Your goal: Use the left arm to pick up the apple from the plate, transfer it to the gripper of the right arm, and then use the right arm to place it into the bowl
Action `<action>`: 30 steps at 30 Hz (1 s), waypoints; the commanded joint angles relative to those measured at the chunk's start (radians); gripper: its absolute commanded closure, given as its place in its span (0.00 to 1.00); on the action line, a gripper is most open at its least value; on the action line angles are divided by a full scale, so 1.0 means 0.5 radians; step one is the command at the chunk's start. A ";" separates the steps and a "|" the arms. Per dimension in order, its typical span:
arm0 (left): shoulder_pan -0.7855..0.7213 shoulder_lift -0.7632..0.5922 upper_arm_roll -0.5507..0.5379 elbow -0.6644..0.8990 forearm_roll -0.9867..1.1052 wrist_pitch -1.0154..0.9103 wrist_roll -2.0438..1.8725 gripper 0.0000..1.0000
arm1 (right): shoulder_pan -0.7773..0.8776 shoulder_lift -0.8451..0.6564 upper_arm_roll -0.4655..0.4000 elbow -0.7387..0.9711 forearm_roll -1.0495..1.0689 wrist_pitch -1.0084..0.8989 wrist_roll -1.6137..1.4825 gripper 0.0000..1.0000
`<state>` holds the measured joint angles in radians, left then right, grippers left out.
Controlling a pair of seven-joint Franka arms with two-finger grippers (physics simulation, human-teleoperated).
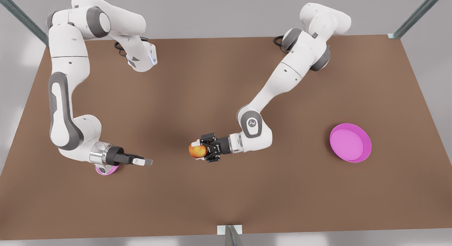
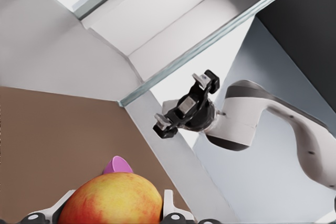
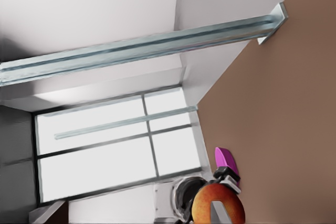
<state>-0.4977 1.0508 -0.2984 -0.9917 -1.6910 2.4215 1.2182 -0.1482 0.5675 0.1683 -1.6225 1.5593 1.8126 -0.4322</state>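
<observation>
bare table (image 1: 219,97) between tools, right arm (image 1: 67,108) over bowl (image 1: 106,171)

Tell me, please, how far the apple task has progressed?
Done: the round red-orange apple is off the shallow magenta plate, clamped in the left gripper. In hand: it points toward the open right gripper. Left: handover, then placing into the small pink bowl.

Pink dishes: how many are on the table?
2. The plate lies bare at the front view's right. The bowl sits at the left, mostly hidden under the right pincer's wrist.
</observation>
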 commanded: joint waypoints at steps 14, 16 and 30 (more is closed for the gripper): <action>0.029 -0.018 -0.063 0.017 -0.005 0.029 0.803 0.22 | 0.155 0.065 0.032 0.005 -0.511 -0.226 -0.461 0.00; 0.026 -0.021 -0.063 0.017 -0.002 0.032 0.767 0.22 | 0.152 0.083 0.032 0.005 -0.495 -0.223 -0.473 0.00; 0.020 -0.018 -0.057 0.017 0.001 0.063 0.773 0.22 | 0.226 0.421 0.062 0.214 -0.253 -0.189 -0.666 0.00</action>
<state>-0.4878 1.0433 -0.3265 -0.9837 -1.6906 2.4547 1.5395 -0.0337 0.7732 0.1956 -1.5169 1.4034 1.7177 -0.6552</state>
